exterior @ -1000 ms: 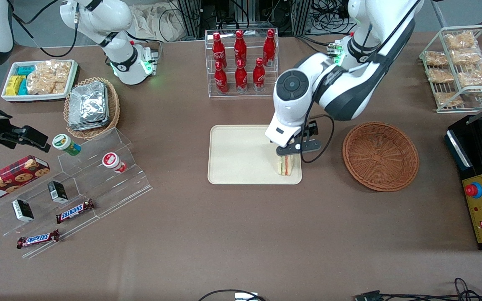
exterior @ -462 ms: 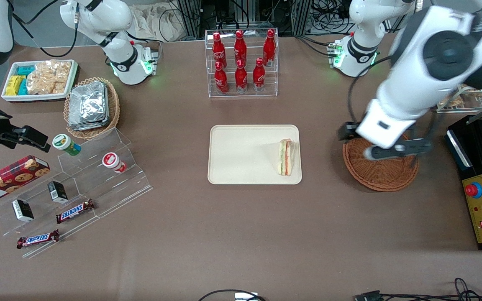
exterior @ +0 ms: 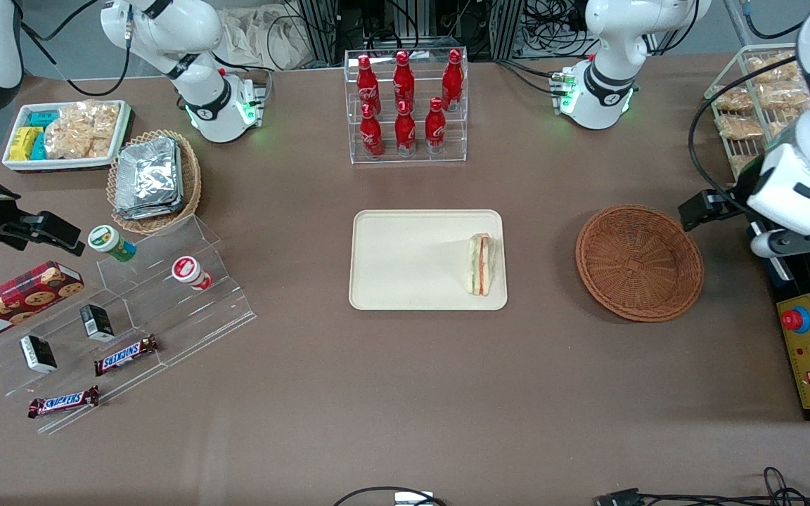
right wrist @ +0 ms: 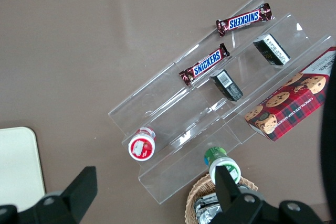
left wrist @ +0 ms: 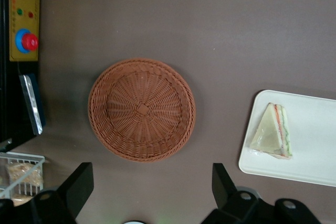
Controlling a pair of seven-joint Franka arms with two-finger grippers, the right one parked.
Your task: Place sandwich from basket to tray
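The sandwich (exterior: 481, 263) (left wrist: 273, 132) lies on the cream tray (exterior: 405, 260) (left wrist: 315, 156), close to the tray edge that faces the basket. Nothing touches it. The round reddish-brown basket (exterior: 639, 262) (left wrist: 142, 108) stands beside the tray, toward the working arm's end of the table, with nothing in it. My left gripper (exterior: 795, 242) (left wrist: 150, 174) hangs high above the table at the working arm's end, over the area of the basket, with the black control box off to the side. It is open, its fingers wide apart with nothing between them.
A black control box (exterior: 809, 337) with a red button (exterior: 793, 320) sits to the side of the gripper, beyond the basket. A wire rack of bagged snacks (exterior: 763, 112) stands farther from the front camera. A clear rack of red bottles (exterior: 405, 105) stands farther back than the tray.
The gripper let go of the sandwich on the tray, rose, and swung over the basket, toward the working arm's end of the table. The sandwich stays on the tray.
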